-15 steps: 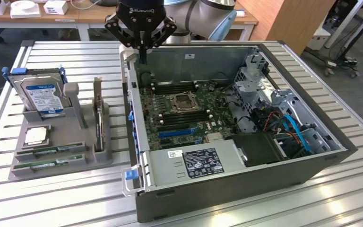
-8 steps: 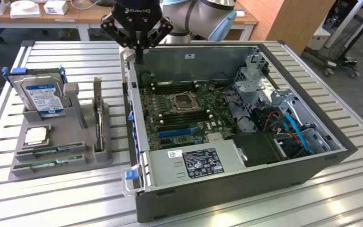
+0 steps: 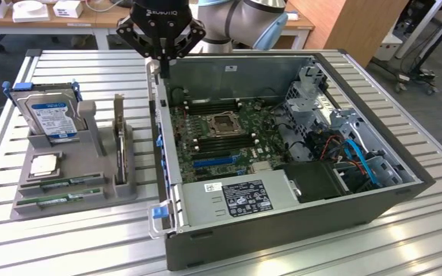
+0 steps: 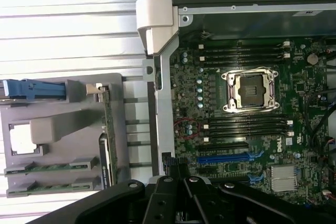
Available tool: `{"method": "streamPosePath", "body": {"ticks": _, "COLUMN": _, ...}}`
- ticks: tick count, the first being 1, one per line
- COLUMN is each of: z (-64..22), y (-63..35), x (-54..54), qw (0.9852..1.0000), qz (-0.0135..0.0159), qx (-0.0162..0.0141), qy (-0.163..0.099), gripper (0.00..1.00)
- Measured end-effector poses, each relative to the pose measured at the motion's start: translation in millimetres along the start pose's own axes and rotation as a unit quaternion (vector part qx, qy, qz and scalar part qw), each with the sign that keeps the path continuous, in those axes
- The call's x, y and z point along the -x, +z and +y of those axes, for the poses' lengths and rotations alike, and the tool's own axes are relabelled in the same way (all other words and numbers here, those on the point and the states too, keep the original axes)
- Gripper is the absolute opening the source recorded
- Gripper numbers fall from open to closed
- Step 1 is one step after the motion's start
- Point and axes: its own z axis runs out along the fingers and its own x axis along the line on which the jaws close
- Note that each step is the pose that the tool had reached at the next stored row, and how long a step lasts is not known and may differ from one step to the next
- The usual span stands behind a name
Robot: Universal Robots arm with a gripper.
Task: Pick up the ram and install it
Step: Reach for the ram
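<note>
Hanging at eleven o'clock in the exterior view, the gripper (image 3: 164, 68), fingers pressed together, is over the computer case (image 3: 282, 230); two ram sticks (image 3: 58, 199) lie at eight o'clock.

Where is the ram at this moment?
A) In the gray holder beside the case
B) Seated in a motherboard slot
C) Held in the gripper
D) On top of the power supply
A: the ram lies in the holder, while the gripper is shut on nothing over the case's edge.

Ribbed metal table (image 3: 67, 244); matt grey plastic holder (image 3: 90, 115); circuit-board ram (image 3: 52, 200).
</note>
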Motion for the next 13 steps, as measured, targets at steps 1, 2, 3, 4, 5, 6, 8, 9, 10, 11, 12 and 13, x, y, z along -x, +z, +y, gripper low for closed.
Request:
{"method": "streamPosePath", "body": {"ticks": 1, "z": -0.1, "y": 0.0, "x": -1.1, "qw": 1.0000, "qz": 0.0000, "qx": 0.0000, "qy": 0.000, "gripper": 0.10}}
{"method": "streamPosePath", "body": {"ticks": 2, "z": -0.2, "y": -0.1, "x": -2.3, "qw": 1.0000, "qz": 0.0000, "qx": 0.0000, "qy": 0.000, "gripper": 0.10}}
{"method": "streamPosePath", "body": {"ticks": 3, "z": -0.3, "y": -0.1, "x": -3.6, "qw": 1.0000, "qz": 0.0000, "qx": 0.0000, "qy": 0.000, "gripper": 0.10}}
{"method": "streamPosePath", "body": {"ticks": 4, "z": -0.4, "y": -0.1, "x": -4.9, "qw": 1.0000, "qz": 0.0000, "qx": 0.0000, "qy": 0.000, "gripper": 0.10}}
{"method": "streamPosePath", "body": {"ticks": 5, "z": -0.5, "y": -0.1, "x": -6.2, "qw": 1.0000, "qz": 0.0000, "qx": 0.0000, "qy": 0.000, "gripper": 0.10}}
{"method": "streamPosePath", "body": {"ticks": 6, "z": -0.6, "y": -0.2, "x": -7.6, "qw": 1.0000, "qz": 0.0000, "qx": 0.0000, "qy": 0.000, "gripper": 0.10}}
{"method": "streamPosePath", "body": {"ticks": 8, "z": -0.7, "y": -0.3, "x": -10.0, "qw": 1.0000, "qz": 0.0000, "qx": 0.0000, "qy": 0.000, "gripper": 0.10}}
{"method": "streamPosePath", "body": {"ticks": 9, "z": -0.8, "y": -0.3, "x": -11.2, "qw": 1.0000, "qz": 0.0000, "qx": 0.0000, "qy": 0.000, "gripper": 0.10}}
{"method": "streamPosePath", "body": {"ticks": 10, "z": -0.9, "y": -0.3, "x": -12.4, "qw": 1.0000, "qz": 0.0000, "qx": 0.0000, "qy": 0.000, "gripper": 0.10}}
{"method": "streamPosePath", "body": {"ticks": 11, "z": -1.0, "y": -0.3, "x": -13.5, "qw": 1.0000, "qz": 0.0000, "qx": 0.0000, "qy": 0.000, "gripper": 0.10}}
{"method": "streamPosePath", "body": {"ticks": 12, "z": -1.1, "y": -0.3, "x": -14.8, "qw": 1.0000, "qz": 0.0000, "qx": 0.0000, "qy": 0.000, "gripper": 0.10}}
{"method": "streamPosePath", "body": {"ticks": 13, "z": -1.2, "y": -0.4, "x": -16.0, "qw": 1.0000, "qz": 0.0000, "qx": 0.0000, "qy": 0.000, "gripper": 0.10}}
